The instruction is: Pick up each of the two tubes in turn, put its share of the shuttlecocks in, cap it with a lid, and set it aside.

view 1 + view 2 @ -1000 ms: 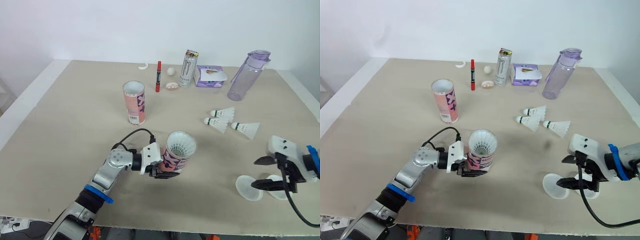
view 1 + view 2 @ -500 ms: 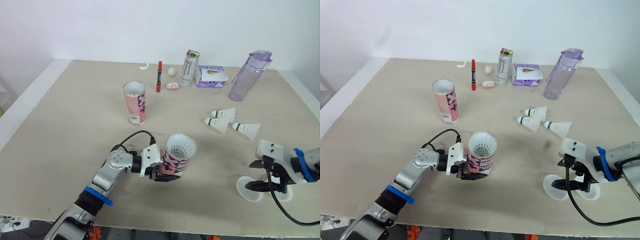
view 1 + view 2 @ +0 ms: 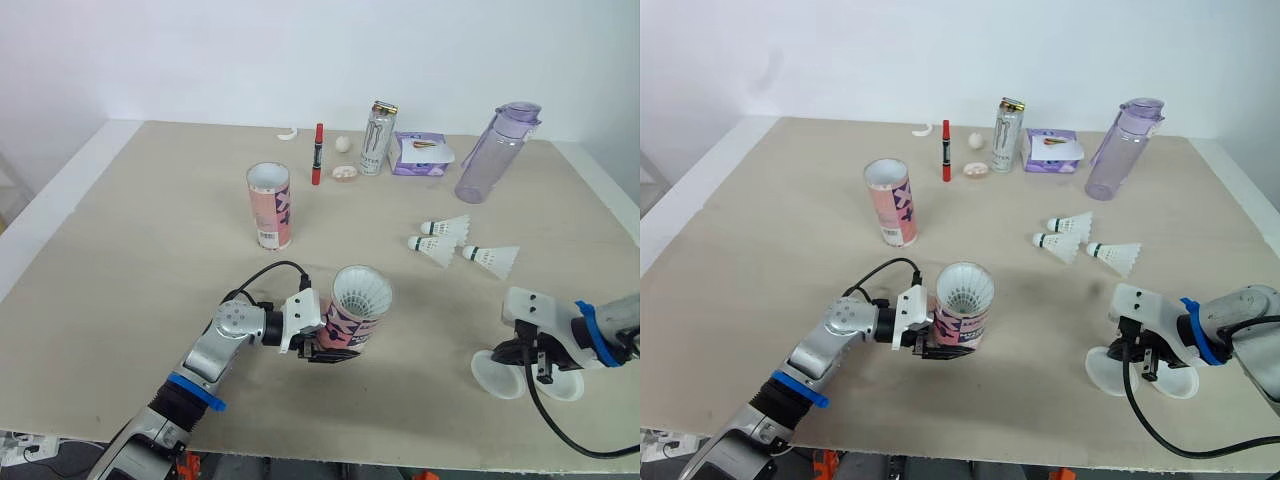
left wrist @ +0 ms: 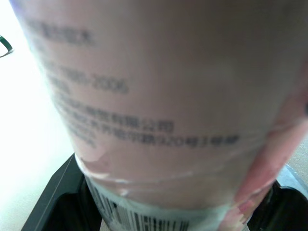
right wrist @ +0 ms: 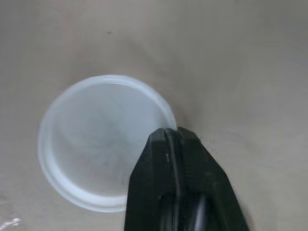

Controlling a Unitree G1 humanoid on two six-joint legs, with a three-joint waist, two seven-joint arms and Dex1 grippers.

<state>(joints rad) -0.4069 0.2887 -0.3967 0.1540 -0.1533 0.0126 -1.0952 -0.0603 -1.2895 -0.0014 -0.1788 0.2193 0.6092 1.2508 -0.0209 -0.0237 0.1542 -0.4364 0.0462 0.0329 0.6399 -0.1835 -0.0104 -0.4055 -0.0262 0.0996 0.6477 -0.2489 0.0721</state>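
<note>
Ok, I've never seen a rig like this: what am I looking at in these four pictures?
This is a humanoid robot with two arms. The two wide pictures come from its head camera, looking down at a table; the two close-ups come from cameras on its wrists. The left gripper holds a pink tube with shuttlecocks inside. The right gripper is closed at the rim of a clear lid, seemingly pinching it; a second lid lies beside. Also there: a second tube, three loose shuttlecocks, a can and a purple bottle.
</note>
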